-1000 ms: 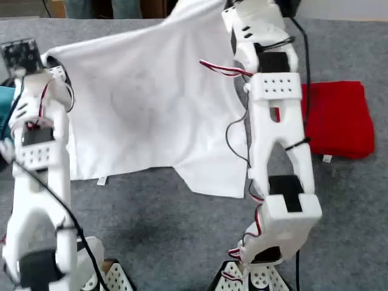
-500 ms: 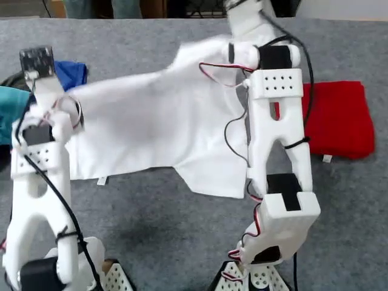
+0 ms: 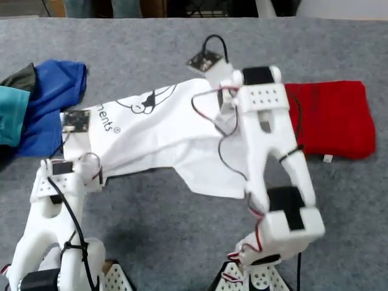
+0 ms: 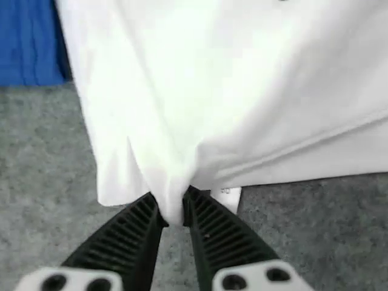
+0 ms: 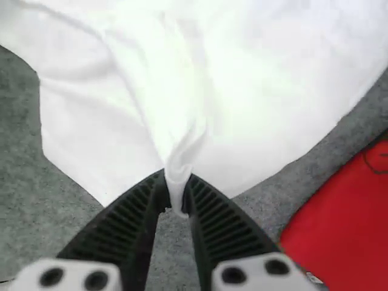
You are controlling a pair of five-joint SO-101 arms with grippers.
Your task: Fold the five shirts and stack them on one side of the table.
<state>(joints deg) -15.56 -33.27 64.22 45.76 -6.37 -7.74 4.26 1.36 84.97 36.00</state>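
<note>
A white shirt (image 3: pixel 163 133) with a black print lies half folded across the middle of the grey table. My left gripper (image 4: pixel 174 219) is shut on a pinch of its cloth near the shirt's left edge (image 3: pixel 76 130). My right gripper (image 5: pixel 176 206) is shut on another pinch of the white shirt (image 5: pixel 182 91) at its right side, near the red shirt. A folded red shirt (image 3: pixel 333 118) rests at the table's right side, and its corner (image 5: pixel 345 212) shows in the right wrist view. A blue shirt (image 3: pixel 51 100) and a teal one (image 3: pixel 12 115) are heaped at the left.
The grey table (image 3: pixel 151 242) has bare room in front of the white shirt, between the two arm bases. A dark garment (image 3: pixel 21 76) lies on the heap at the left. Blue cloth (image 4: pixel 30 42) sits close beside the white shirt.
Both arms have pulled the far edge of the white shirt toward the near side, folding it over so the print shows. The blue and teal heap came into sight.
</note>
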